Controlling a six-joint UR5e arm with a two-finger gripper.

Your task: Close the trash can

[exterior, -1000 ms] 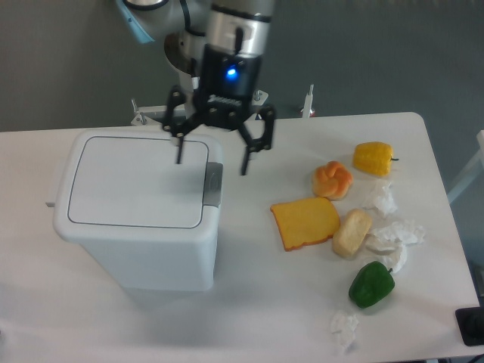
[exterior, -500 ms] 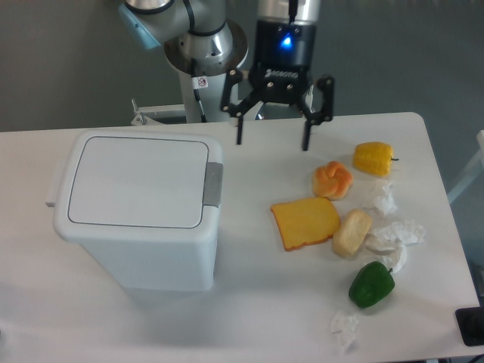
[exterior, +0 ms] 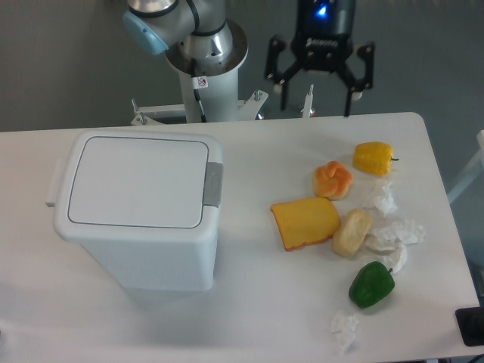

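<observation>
the trash can (exterior: 140, 215), lid flat and shut, lies at 8 o'clock, well apart from the gripper (exterior: 322, 85), fingers spread and empty.

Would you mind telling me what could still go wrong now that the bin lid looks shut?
1. The lid lies flat, but whether the grey latch has caught cannot be told; it might spring open.
2. The open gripper hangs above the table's far edge; a low sweep could knock the yellow pepper or orange piece.
</observation>
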